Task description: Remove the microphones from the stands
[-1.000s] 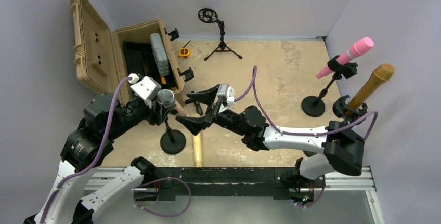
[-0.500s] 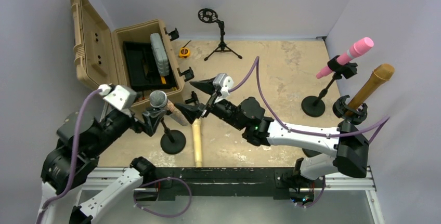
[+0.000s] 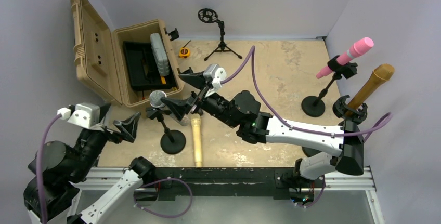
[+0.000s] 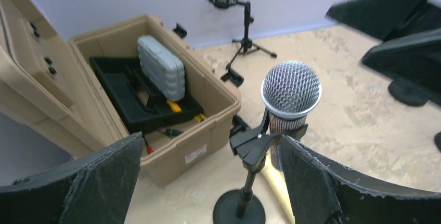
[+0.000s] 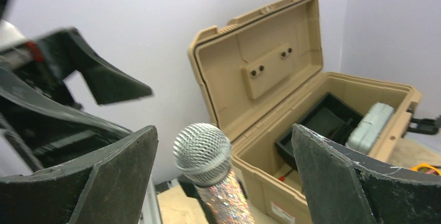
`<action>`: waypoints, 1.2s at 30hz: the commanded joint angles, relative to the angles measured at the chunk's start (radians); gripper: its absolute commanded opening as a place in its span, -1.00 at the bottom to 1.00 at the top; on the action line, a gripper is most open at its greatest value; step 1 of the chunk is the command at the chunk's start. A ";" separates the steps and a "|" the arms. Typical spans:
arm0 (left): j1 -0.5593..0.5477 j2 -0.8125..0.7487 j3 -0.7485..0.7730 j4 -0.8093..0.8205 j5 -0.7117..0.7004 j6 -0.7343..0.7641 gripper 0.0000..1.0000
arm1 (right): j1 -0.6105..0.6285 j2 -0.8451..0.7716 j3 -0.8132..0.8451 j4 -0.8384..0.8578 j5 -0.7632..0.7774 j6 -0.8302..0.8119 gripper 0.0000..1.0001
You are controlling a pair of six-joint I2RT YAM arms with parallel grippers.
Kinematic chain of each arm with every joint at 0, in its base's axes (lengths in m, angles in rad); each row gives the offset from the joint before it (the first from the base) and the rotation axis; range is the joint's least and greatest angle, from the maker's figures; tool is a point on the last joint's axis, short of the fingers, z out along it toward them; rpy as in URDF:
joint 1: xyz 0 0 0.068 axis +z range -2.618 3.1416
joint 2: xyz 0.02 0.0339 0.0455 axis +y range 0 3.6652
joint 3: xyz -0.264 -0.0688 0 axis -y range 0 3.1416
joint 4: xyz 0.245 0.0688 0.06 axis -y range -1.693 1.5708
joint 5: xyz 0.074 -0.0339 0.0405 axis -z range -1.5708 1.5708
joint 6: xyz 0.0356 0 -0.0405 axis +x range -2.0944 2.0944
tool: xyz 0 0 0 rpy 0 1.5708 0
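Microphone (image 3: 157,98) clipped in stand (image 3: 172,142), just ahead of spread right jaws; left jaws spread, well apart.

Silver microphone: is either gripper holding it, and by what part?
Nothing is held. The microphone sits in its stand; the right gripper is open just short of its head without touching, the left gripper open and apart.

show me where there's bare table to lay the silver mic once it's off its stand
Best patch: bare table between the tripod stand and the pink microphone's stand. The left is crowded: tan case, silver microphone, a cream microphone lying flat, and the open right tool.
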 commanded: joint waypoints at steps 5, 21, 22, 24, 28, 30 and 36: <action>0.002 -0.013 -0.047 -0.084 -0.095 -0.043 1.00 | 0.064 0.098 0.167 -0.068 0.019 -0.022 0.96; 0.002 -0.075 -0.115 -0.123 -0.035 -0.033 0.99 | 0.096 0.221 0.264 -0.151 0.175 -0.049 0.71; 0.003 -0.077 -0.121 -0.120 -0.025 -0.031 0.99 | 0.095 0.221 0.264 -0.148 0.175 -0.051 0.64; 0.002 -0.079 -0.136 -0.108 -0.002 -0.030 0.99 | 0.096 0.214 0.255 -0.130 0.166 -0.059 0.42; 0.003 -0.077 -0.179 -0.049 0.156 -0.061 1.00 | 0.093 0.194 0.226 -0.085 0.087 -0.081 -0.25; 0.003 -0.054 -0.187 -0.047 0.226 -0.073 1.00 | 0.091 0.173 0.205 -0.061 0.034 -0.105 -0.53; 0.003 -0.042 -0.191 -0.064 0.285 -0.061 1.00 | 0.054 0.132 0.138 0.001 -0.126 -0.177 -1.00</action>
